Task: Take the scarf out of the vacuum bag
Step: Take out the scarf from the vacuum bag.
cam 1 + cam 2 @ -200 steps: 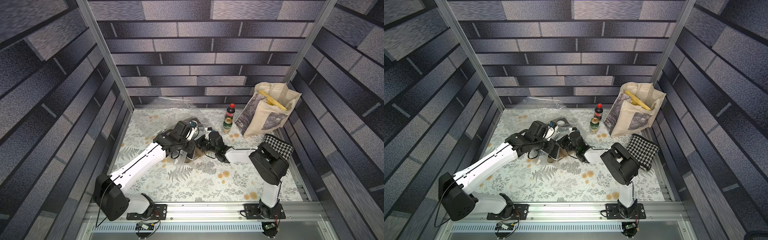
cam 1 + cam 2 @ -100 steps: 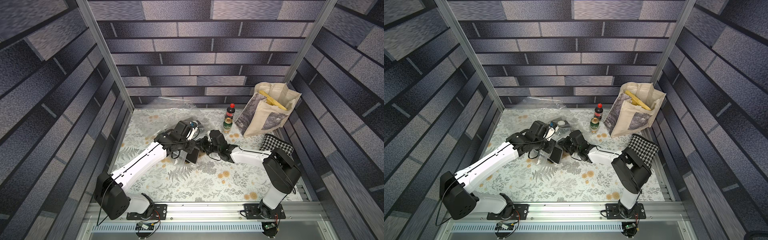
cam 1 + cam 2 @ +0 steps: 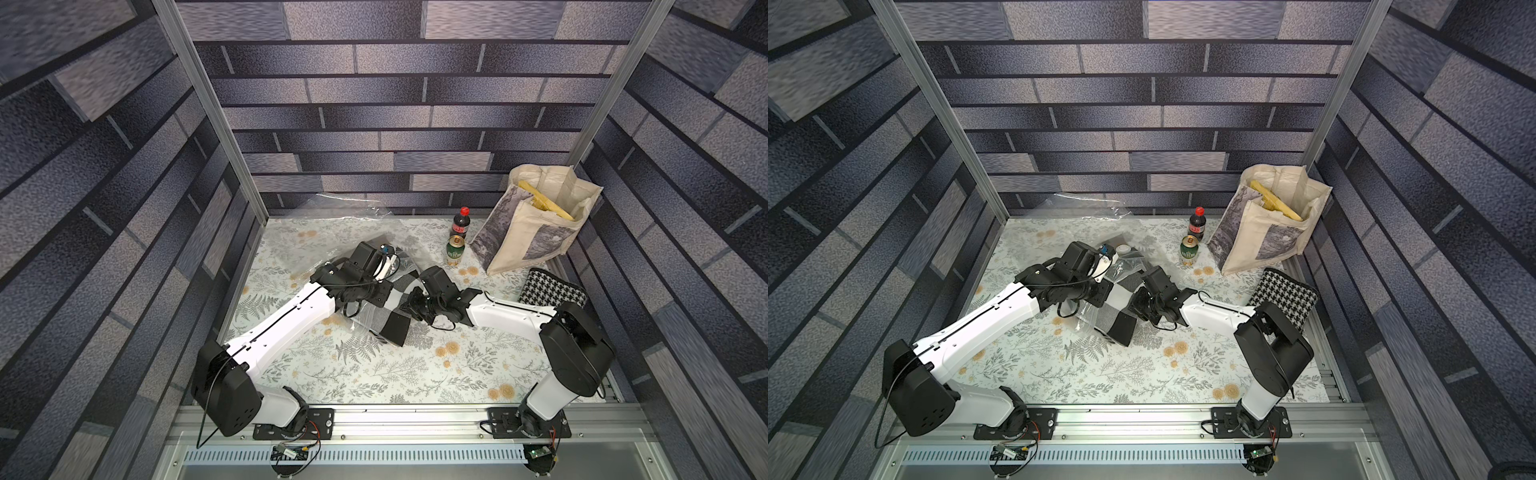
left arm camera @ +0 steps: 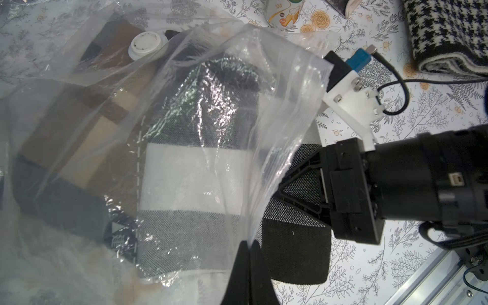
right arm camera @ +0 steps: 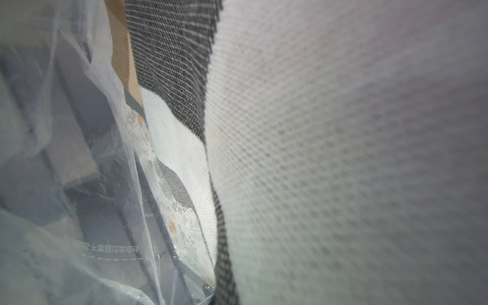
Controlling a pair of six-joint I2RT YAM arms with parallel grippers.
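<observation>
The vacuum bag is a crinkly clear plastic sack at the back left of the table, its white valve cap on top. A black, grey and white checked scarf lies half out of its mouth, the black end on the table. In the left wrist view my left gripper is shut on the bag's open edge. My right gripper is shut on the scarf just outside the mouth. Scarf cloth fills the right wrist view and hides those jaws.
Brown and tan folded cloth lies deeper in the bag. A houndstooth cloth lies at the right edge. A cream tote bag, a cola bottle and a green can stand at the back right.
My right arm has drawn back to the right and lowered its elbow, and more of the scarf now lies outside the bag. The left gripper has kept its hold on the bag.
</observation>
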